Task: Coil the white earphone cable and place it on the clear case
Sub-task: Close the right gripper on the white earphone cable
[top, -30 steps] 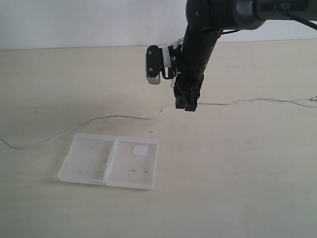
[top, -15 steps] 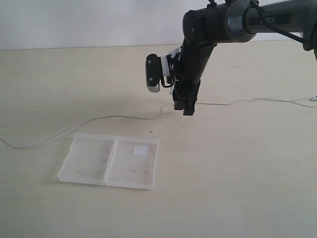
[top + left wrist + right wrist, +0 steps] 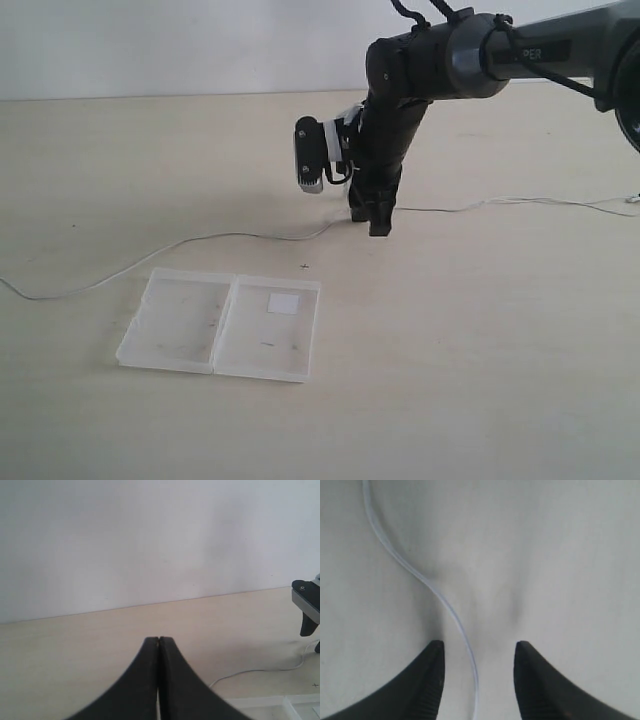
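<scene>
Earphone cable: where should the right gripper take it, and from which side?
Pinch the white earphone cable on the stretch lying between the right gripper's open jaws, coming straight down from above. It is thin and lies flat on the table, so close across it.

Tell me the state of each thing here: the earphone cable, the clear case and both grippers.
white earphone cable: uncoiled, stretched out across the table, off the case.
clear case: open flat, no cable on it.
right gripper: open, low over the table, jaws either side of the cable, not closed on it.
left gripper: shut, holding nothing.
</scene>
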